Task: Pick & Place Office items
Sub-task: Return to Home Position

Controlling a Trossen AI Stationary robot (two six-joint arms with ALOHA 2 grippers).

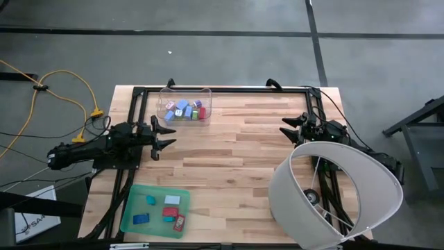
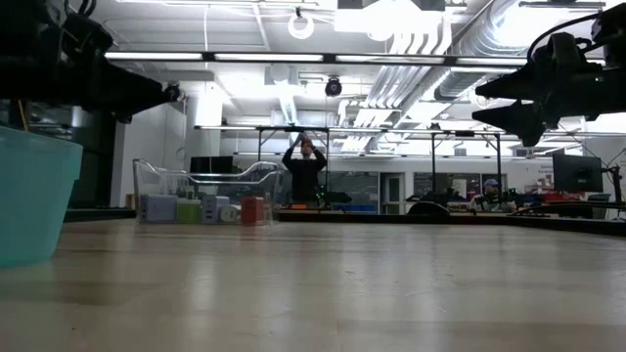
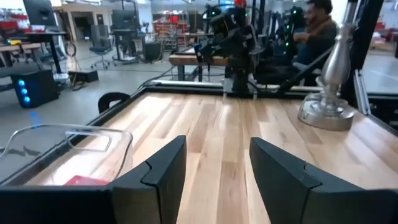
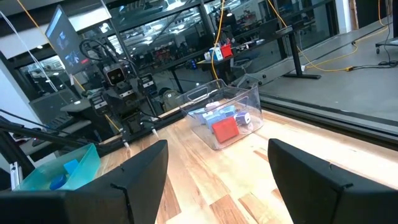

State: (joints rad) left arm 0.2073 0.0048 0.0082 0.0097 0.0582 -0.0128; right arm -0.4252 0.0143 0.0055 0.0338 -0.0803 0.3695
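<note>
Several small office items in blue, pink, green and red lie in a clear plastic bin at the table's far edge; it also shows in the right wrist view as the bin. Several more items lie in the green bin at the near left. My left gripper hangs open above the table, between the two bins, holding nothing; its own view shows the gripper pointing level across the table. My right gripper is open on the right side and holds nothing, as seen at the gripper.
A lamp with a big white shade stands at the near right, its metal base on the table. A black frame runs along the table's edges. Bare wood lies between the grippers. A person stands far behind.
</note>
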